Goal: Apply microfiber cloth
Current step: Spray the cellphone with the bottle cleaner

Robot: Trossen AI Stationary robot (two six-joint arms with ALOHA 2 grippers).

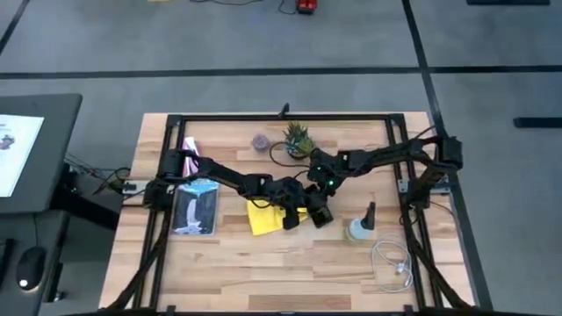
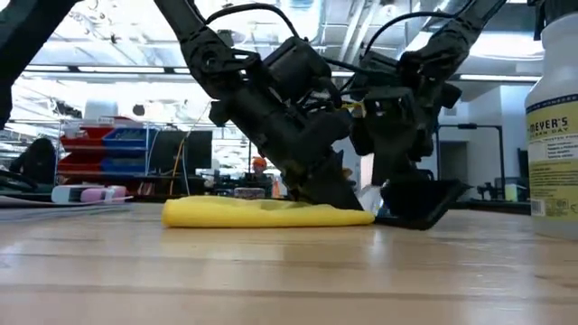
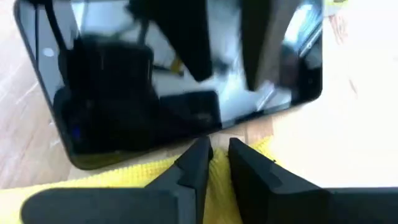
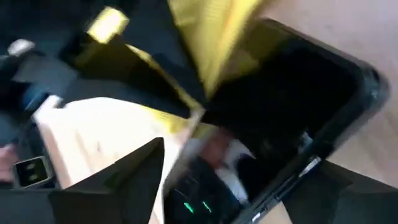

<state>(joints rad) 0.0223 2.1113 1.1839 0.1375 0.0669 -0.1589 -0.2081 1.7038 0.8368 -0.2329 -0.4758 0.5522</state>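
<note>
Soft yellow microfiber cloth [image 2: 262, 213] lying flat mid-table, pinched by the left gripper [image 3: 214, 163]

Right gripper [image 4: 224, 180] grasps the tilted, glossy black smartphone [image 2: 424, 203] beside it; bottle [image 2: 553, 126], potted plant [image 1: 298, 139], pale packet [image 1: 195, 209] nearby

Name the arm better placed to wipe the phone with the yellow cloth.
Left. Its gripper is pinched on the microfiber cloth beside the phone, while the right gripper holds the phone tilted.

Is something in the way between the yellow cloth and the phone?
Nothing visible is. The left hand pinches the cloth right beside the phone, which the right hand holds tilted up off the table.
</note>
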